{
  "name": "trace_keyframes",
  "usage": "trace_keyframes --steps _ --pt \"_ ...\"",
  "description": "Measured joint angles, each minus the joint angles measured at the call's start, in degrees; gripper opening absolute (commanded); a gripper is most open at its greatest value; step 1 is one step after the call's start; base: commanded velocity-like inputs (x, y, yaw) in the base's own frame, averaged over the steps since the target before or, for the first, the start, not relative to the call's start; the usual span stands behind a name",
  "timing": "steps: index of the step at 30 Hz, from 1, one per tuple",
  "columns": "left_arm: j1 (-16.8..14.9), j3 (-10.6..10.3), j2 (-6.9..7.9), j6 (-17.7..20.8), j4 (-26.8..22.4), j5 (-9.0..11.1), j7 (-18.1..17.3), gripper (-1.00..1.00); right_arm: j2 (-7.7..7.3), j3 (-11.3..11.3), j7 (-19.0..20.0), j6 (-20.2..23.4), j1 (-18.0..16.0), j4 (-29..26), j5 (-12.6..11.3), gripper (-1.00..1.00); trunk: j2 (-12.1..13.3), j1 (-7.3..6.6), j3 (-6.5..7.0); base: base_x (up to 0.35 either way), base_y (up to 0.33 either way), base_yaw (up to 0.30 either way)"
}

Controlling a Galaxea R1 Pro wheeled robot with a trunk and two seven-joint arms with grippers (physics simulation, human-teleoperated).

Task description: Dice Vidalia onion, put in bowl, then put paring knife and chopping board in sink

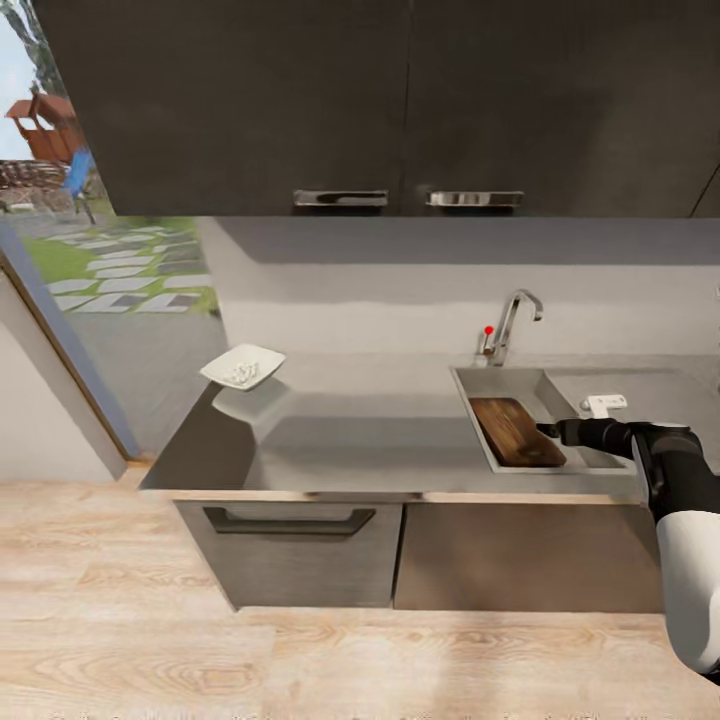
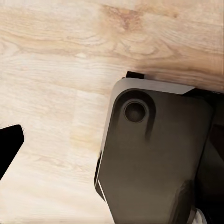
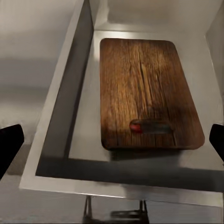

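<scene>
The brown chopping board (image 3: 147,91) lies flat in the steel sink (image 1: 478,418), also seen as a dark slab (image 1: 515,432). Through its handle slot shows a bit of red (image 3: 136,126), apparently the paring knife's handle lying under it; no blade is visible. My right gripper (image 3: 112,142) hovers open just above the board's handle end, at the sink's front right (image 1: 550,430). The white bowl (image 1: 243,367) sits at the countertop's (image 1: 350,430) far left corner with diced onion (image 1: 240,375) inside. My left gripper (image 2: 112,147) hangs over the floor, one fingertip (image 2: 9,147) spread to the edge.
A chrome tap (image 1: 512,322) with a red knob rises behind the sink. Black upper cabinets (image 1: 400,100) overhang the worktop. Dark drawers (image 1: 290,550) sit below. A glass door opens to a garden at the left. The robot's dark base (image 2: 154,154) is under the left arm.
</scene>
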Motion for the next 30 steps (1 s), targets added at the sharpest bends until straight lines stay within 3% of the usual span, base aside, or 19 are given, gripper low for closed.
trace_keyframes --steps 18,24,27,30 --pt "0.00 0.00 0.00 -0.01 0.01 -0.01 0.01 1.00 0.09 0.02 -0.08 -0.07 0.01 0.39 -0.10 1.00 0.00 -0.01 0.00 -0.235 0.229 0.000" --pt "0.00 0.00 -0.09 0.09 0.01 -0.04 0.01 1.00 -0.01 -0.02 -0.72 -0.57 0.01 2.85 -0.01 1.00 0.00 -0.01 0.00 -0.188 0.271 0.000" --pt "0.00 0.00 -0.15 0.14 -0.04 -0.08 0.01 1.00 -0.11 -0.07 -1.05 -2.17 0.01 5.33 0.00 1.00 0.00 -0.01 0.00 -0.180 0.276 0.000" --pt "-0.01 -0.03 -0.17 0.16 -0.07 -0.13 -0.05 1.00 -0.28 -0.07 -1.42 -7.41 0.02 10.59 0.15 1.00 0.01 -0.01 0.00 -0.179 0.271 0.000"
